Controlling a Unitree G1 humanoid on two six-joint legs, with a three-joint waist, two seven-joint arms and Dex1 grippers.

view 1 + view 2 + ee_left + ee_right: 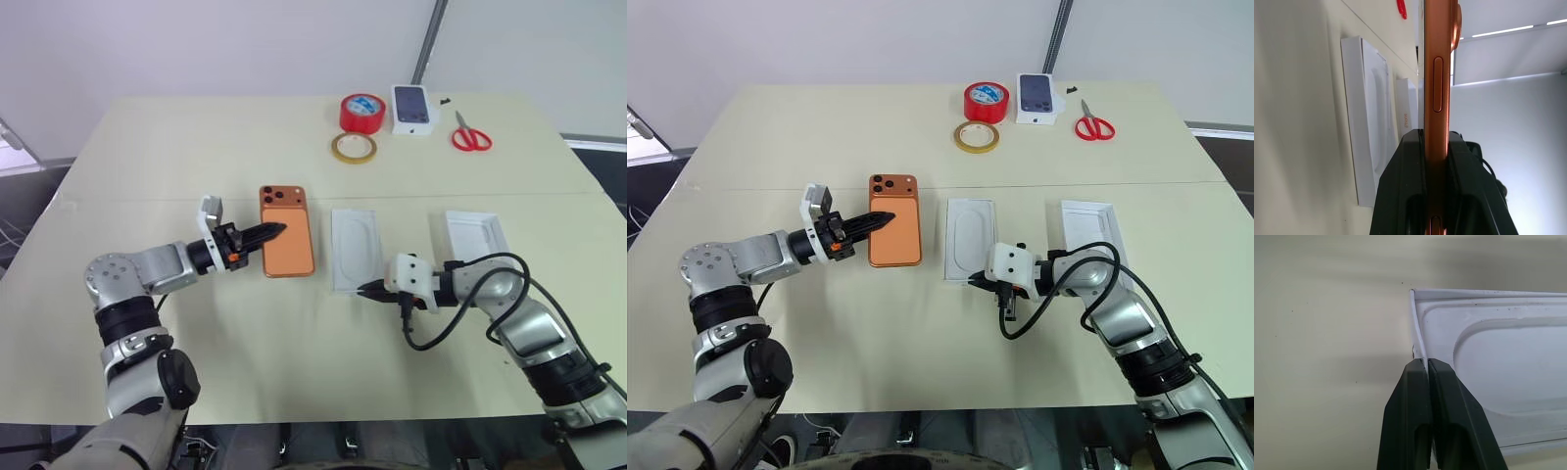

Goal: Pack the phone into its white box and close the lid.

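Phone [288, 231] first: in the left eye view the orange handset sits over the table [176, 147] left of centre, its camera cluster at the far end, and the left gripper [275, 231] is clamped on its left long edge. Just to its right lies a shallow white tray with an oval recess [354, 248], and the right gripper [364, 289] is closed on the middle of that tray's near short wall. Farther right lies another white box part [476, 235], touching neither gripper. Along the far edge stand a red tape roll [361, 112], a yellowish tape ring [353, 147], a small white carton printed with a dark phone [413, 109] and red-handled scissors [470, 135]. The right eye view shows the same layout. In the left wrist view the two black fingers [1400, 191] pinch the phone's thin orange side, its side button visible beyond them, with the recessed tray behind. In the right wrist view the black fingers [1405, 421] meet tightly on the tray's thin upright wall partway along it.
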